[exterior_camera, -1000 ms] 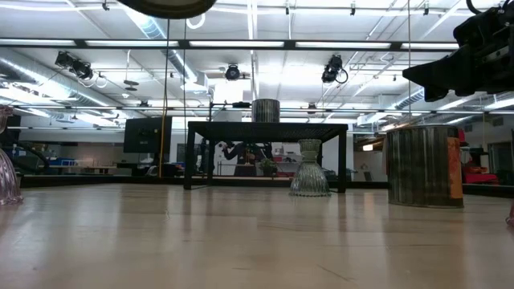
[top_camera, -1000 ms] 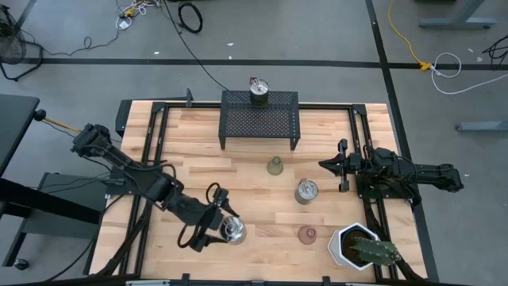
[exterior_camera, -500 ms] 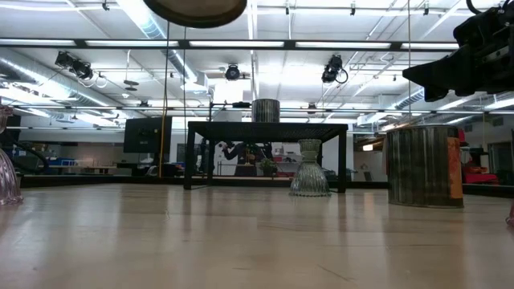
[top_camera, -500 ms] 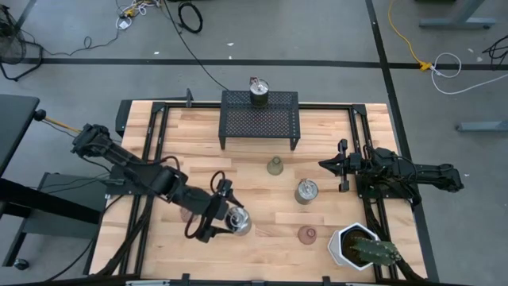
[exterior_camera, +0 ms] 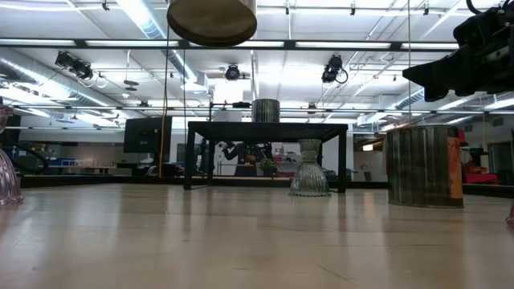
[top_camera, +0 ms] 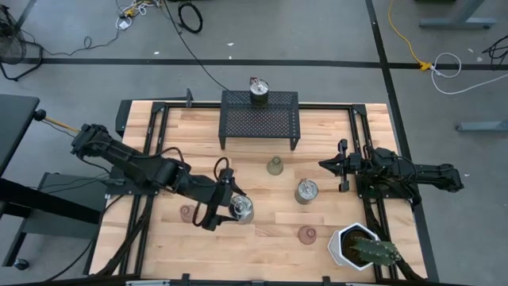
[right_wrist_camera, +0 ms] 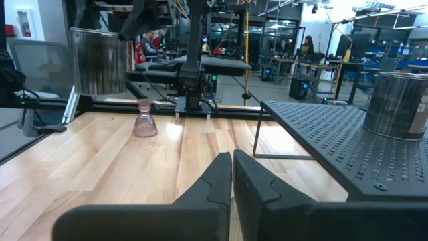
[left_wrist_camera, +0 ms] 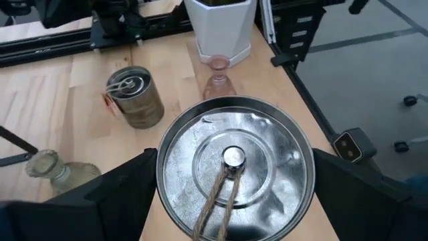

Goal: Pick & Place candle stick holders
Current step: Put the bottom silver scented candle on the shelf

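L gripper [top_camera: 225, 208] grips a silver can holder [top_camera: 241, 210] (lifted clear of the table [top_camera: 254, 230]), near-left of centre, fingers wide round its body. R gripper [top_camera: 332, 165] waits at right w/ fingers pressed together. Another can holder [top_camera: 259, 93] sits on the far mesh rack [top_camera: 259, 119].

One silvery can [top_camera: 241, 210] hung upright, lifted off the table. Another sat on the rack, a 3rd [top_camera: 306, 191] mid-table w/ green [top_camera: 275, 166] & pink cups [top_camera: 307, 234] nearby.
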Motion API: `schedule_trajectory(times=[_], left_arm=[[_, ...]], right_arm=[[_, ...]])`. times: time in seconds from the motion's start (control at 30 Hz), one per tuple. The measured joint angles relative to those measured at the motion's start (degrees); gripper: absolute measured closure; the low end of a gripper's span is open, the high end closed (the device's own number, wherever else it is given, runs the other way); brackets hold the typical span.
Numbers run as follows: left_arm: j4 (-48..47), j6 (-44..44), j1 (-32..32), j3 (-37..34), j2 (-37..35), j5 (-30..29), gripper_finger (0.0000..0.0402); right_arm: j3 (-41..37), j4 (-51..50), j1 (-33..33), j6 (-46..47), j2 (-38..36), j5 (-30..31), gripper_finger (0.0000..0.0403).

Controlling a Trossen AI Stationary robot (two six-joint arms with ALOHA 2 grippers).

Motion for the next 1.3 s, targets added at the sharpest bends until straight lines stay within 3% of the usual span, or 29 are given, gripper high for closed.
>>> schedule_trajectory(times=[1.3], left_arm=[[-8.8, -4.0, 14.0, 0.0, -14.0, -3.2, 0.0035]], right_arm=[[0.0, 0.0, 0.0, 0.0, 0.0, 0.0, 0.0382]])
